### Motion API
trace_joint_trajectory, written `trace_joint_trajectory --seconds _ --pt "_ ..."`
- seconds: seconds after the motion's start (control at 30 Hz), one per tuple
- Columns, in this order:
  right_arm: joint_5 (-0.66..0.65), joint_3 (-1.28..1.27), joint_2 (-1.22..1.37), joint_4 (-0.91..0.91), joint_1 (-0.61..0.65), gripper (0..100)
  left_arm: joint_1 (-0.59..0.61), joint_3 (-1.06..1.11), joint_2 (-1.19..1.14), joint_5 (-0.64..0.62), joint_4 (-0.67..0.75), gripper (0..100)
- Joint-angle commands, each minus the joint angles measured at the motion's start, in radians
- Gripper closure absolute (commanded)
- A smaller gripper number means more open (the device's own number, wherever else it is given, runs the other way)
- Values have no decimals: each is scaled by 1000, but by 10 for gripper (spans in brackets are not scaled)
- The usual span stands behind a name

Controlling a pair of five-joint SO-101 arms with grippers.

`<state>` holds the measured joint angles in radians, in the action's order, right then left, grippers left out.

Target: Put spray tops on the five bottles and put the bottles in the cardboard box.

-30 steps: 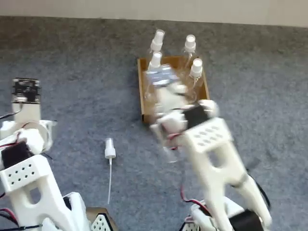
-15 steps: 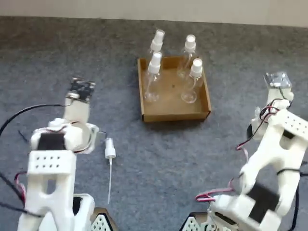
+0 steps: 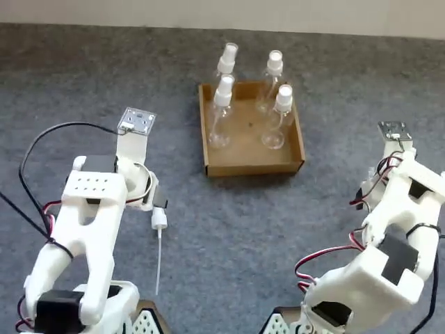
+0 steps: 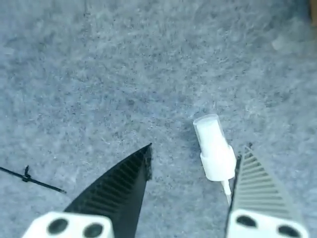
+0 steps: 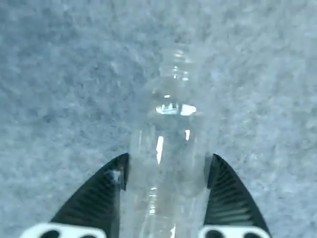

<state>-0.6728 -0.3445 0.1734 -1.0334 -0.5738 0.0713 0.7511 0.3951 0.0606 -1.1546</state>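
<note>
**Fetching the last spray top (image 3: 159,220)**

From above: counting four capped bottles (image 3: 217,122) in the cardboard box (image 3: 254,169) at twelve o'clock; loose top at eight o'clock from it, just beside the left gripper (image 3: 154,202). Left wrist: jaws apart, straddling that top. Right wrist: right gripper (image 5: 167,158) clamped on the bare-necked bottle (image 5: 168,129). Next, likely: pinching the cap, lifting, feeding tube into neck.

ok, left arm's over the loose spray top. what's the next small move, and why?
Probably lower the left gripper a little and close it on the spray top. Its jaws are open and straddle the top, which lies on the carpet nearer one finger. The right gripper holds the uncapped bottle, so the top is the missing piece.
</note>
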Motion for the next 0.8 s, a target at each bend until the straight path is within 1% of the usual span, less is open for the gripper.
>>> trace_joint_trajectory --seconds 0.0,0.13,0.23,0.3,0.6,0.77 --pt "-9 8 10 25 -18 865 -33 -7 -5 -31 2 755" --pt "-9 8 10 24 -15 865 -42 53 -7 -52 103 761" --pt "-9 4 10 24 -16 865 -76 117 -7 -64 164 802" --pt "-9 2 10 24 -16 865 -101 147 -7 -66 196 806" --pt "-5 1 10 24 -16 865 -111 160 -10 -66 215 810" --pt "-5 1 10 24 -16 865 -133 222 -10 -66 299 810"
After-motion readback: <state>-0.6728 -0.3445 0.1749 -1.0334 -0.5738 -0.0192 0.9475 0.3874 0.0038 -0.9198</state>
